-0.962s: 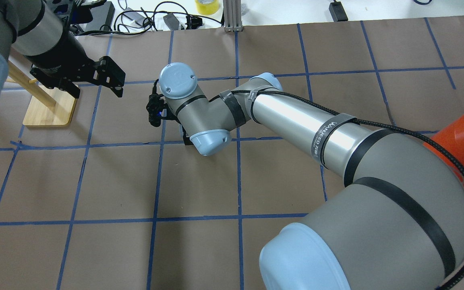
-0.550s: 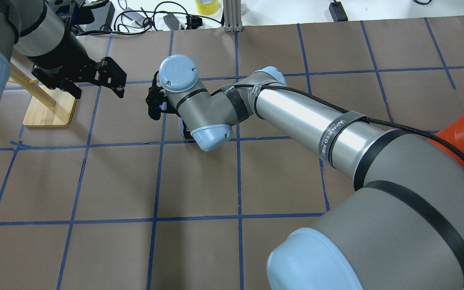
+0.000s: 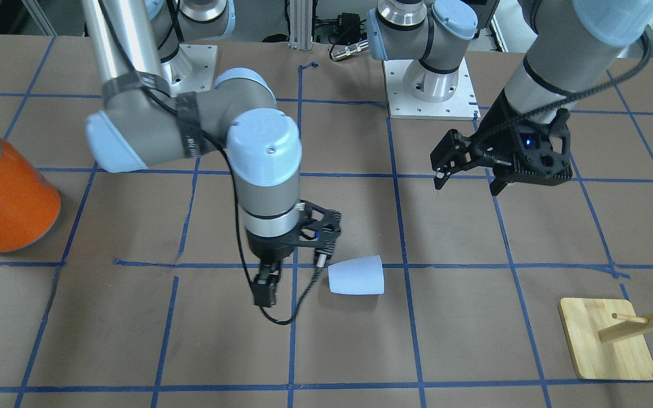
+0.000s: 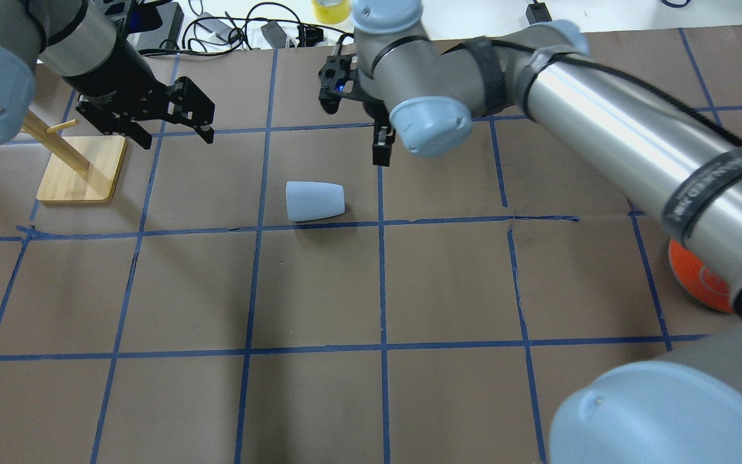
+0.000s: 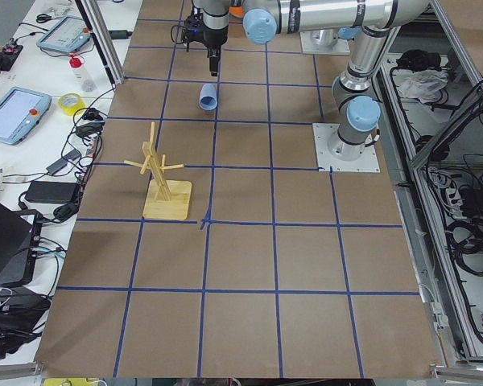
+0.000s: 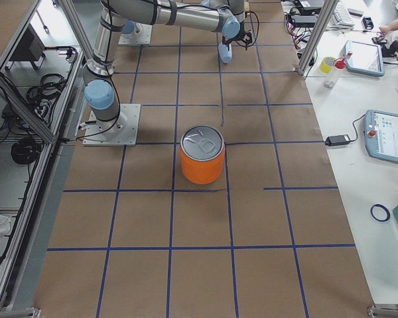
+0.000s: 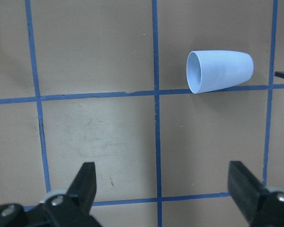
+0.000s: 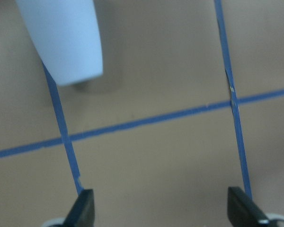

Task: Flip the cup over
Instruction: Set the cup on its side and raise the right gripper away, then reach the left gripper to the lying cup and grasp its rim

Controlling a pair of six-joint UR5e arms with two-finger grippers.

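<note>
The pale blue-white cup [image 4: 315,200] lies on its side on the brown table, wide rim toward the left arm's side. It also shows in the front view [image 3: 356,275], the left-end view [image 5: 208,97], the left wrist view [image 7: 220,72] and the right wrist view [image 8: 61,38]. My right gripper [image 4: 380,138] hangs open and empty above the table beside the cup's narrow end, not touching it [image 3: 267,280]. My left gripper [image 4: 176,136] is open and empty in the air, well apart from the cup on its rim side [image 3: 468,184].
A large orange can [image 3: 3,198] with a silver top stands on the right arm's side [image 6: 201,159]. A wooden peg rack [image 4: 81,167] stands on the left arm's side, beneath the left arm. Cables and tape lie beyond the far table edge.
The right arm, which was low over the cup and hid it, has lifted and moved a short way aside. The cup now lies uncovered on its side. The left gripper shifted slightly.
</note>
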